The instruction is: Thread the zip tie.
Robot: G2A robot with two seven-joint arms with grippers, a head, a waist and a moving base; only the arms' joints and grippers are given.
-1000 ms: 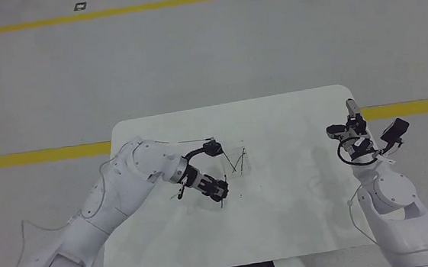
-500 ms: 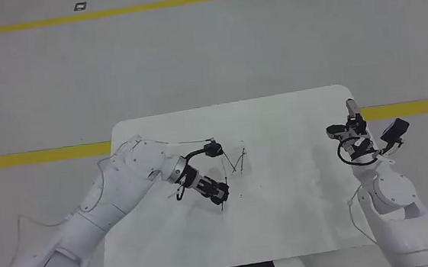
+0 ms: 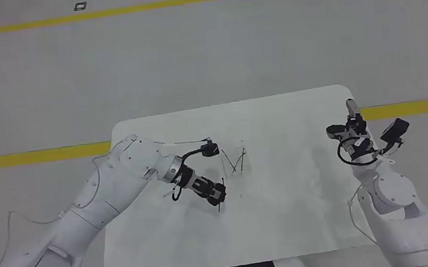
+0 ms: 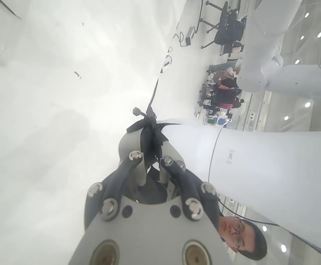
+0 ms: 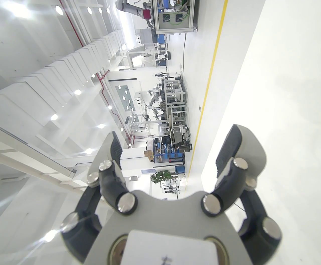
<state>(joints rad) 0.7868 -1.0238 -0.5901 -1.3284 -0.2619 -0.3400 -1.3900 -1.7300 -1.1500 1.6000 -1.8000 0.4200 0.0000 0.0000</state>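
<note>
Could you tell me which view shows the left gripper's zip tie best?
Left wrist view: the zip tie is close up, pinched in the shut left gripper. Top view gives a faint line; right wrist view faces away.

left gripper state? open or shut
Shut on the zip tie: the left gripper has its fingertips pressed together, the tie's head sticking out beside them.

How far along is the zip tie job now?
Done: the left gripper is shut on one zip tie. In hand: its head pokes out, nothing through it. Left: the threading itself; the right gripper is open and empty.
</note>
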